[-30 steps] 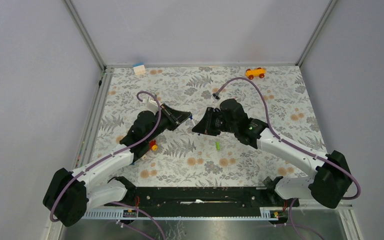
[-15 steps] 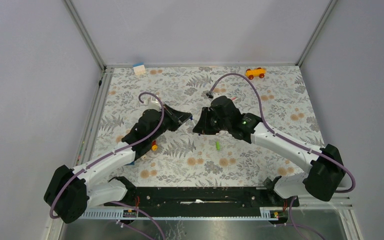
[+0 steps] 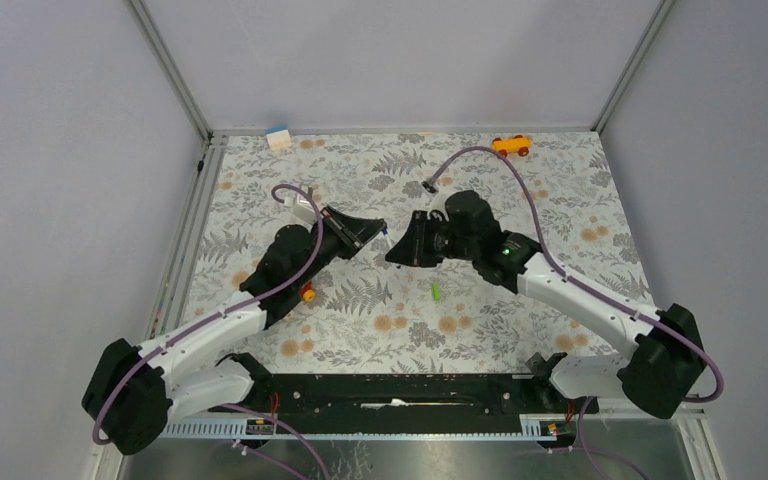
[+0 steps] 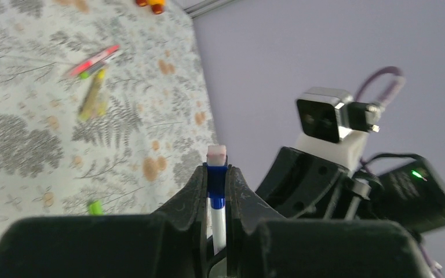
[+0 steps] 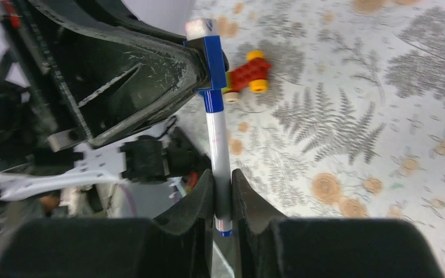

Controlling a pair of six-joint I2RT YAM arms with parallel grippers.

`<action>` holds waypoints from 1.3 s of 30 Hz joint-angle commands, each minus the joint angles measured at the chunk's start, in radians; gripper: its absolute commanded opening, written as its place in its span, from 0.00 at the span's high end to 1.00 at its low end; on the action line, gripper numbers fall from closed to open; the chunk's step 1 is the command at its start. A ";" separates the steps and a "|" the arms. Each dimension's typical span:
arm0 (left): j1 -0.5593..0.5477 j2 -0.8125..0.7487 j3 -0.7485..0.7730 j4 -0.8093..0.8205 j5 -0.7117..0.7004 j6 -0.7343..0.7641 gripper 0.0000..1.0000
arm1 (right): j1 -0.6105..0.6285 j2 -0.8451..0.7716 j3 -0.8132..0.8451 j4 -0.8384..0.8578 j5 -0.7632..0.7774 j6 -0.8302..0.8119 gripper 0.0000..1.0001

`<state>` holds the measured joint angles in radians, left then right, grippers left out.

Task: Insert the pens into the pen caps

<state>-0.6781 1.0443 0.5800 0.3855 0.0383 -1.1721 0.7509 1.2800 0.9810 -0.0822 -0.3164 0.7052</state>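
Note:
A white pen hangs above the table's middle, held by both grippers. My left gripper is shut on its dark blue end, which looks like a pen cap seated on the pen. My right gripper is shut on the white barrel near its other end. In the top view the two grippers meet tip to tip, left and right. A lime green cap lies loose on the table. A pink-red pen and a pale yellow pen lie side by side farther off.
A red and yellow toy brick lies beside the left arm. An orange toy car sits at the back right edge. A small white and blue block rests in the back left corner. Grey walls close in the table.
The right wrist swung slightly left and back, then returned to the right. Both grippers stayed shut on the white pen. The left arm barely shifted.

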 commanded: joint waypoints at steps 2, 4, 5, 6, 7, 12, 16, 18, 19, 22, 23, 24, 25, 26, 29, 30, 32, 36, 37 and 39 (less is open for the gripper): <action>-0.084 -0.070 -0.047 0.122 0.303 0.057 1.00 | -0.135 -0.059 -0.006 0.478 -0.125 0.113 1.00; -0.088 -0.081 -0.062 0.166 0.333 0.067 1.00 | -0.146 -0.065 0.004 0.511 -0.193 0.126 1.00; -0.090 -0.086 -0.071 0.183 0.345 0.074 1.00 | -0.150 -0.067 0.008 0.532 -0.225 0.138 1.00; -0.093 -0.092 -0.076 0.197 0.358 0.082 1.00 | -0.155 -0.069 0.008 0.559 -0.256 0.154 1.00; -0.094 -0.096 -0.078 0.202 0.370 0.095 1.00 | -0.163 -0.070 0.008 0.590 -0.298 0.173 1.00; -0.100 -0.120 -0.087 0.193 0.401 0.135 1.00 | -0.177 -0.068 0.018 0.688 -0.385 0.235 1.00; -0.102 -0.128 -0.100 0.186 0.412 0.143 1.00 | -0.178 -0.052 0.035 0.730 -0.438 0.266 1.00; -0.104 -0.125 -0.105 0.184 0.418 0.141 1.00 | -0.177 -0.049 0.040 0.738 -0.449 0.277 1.00; -0.106 -0.126 -0.106 0.181 0.418 0.140 1.00 | -0.177 -0.051 0.043 0.731 -0.450 0.275 1.00; -0.113 -0.133 -0.104 0.154 0.406 0.142 1.00 | -0.178 -0.058 0.066 0.638 -0.422 0.210 1.00; -0.116 -0.134 -0.099 0.139 0.399 0.147 1.00 | -0.177 -0.059 0.077 0.584 -0.401 0.184 1.00; -0.120 -0.134 -0.086 0.113 0.390 0.154 1.00 | -0.177 -0.060 0.090 0.535 -0.381 0.141 1.00; -0.124 -0.133 -0.074 0.081 0.376 0.162 1.00 | -0.179 -0.059 0.102 0.493 -0.362 0.114 1.00; -0.129 -0.131 -0.060 0.049 0.363 0.172 1.00 | -0.178 -0.057 0.116 0.450 -0.343 0.086 1.00; -0.151 -0.115 -0.006 -0.075 0.310 0.193 1.00 | -0.173 -0.045 0.174 0.305 -0.252 -0.004 1.00; -0.163 -0.108 0.020 -0.125 0.290 0.198 1.00 | -0.166 -0.039 0.215 0.235 -0.198 -0.042 1.00; -0.188 -0.085 0.076 -0.234 0.244 0.210 1.00 | -0.145 -0.023 0.277 0.099 -0.056 -0.118 1.00; -0.231 -0.031 0.180 -0.450 0.109 0.190 1.00 | -0.107 0.007 0.353 -0.063 0.105 -0.175 1.00; -0.236 -0.014 0.204 -0.504 0.092 0.180 1.00 | -0.093 0.015 0.371 -0.090 0.145 -0.188 1.00; -0.246 0.012 0.239 -0.551 0.068 0.157 1.00 | -0.059 0.038 0.408 -0.128 0.208 -0.218 1.00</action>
<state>-0.7998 0.9901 0.7906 0.2493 -0.1089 -1.0134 0.6655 1.2636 1.2404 -0.3134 -0.5102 0.5625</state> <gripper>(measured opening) 0.095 0.176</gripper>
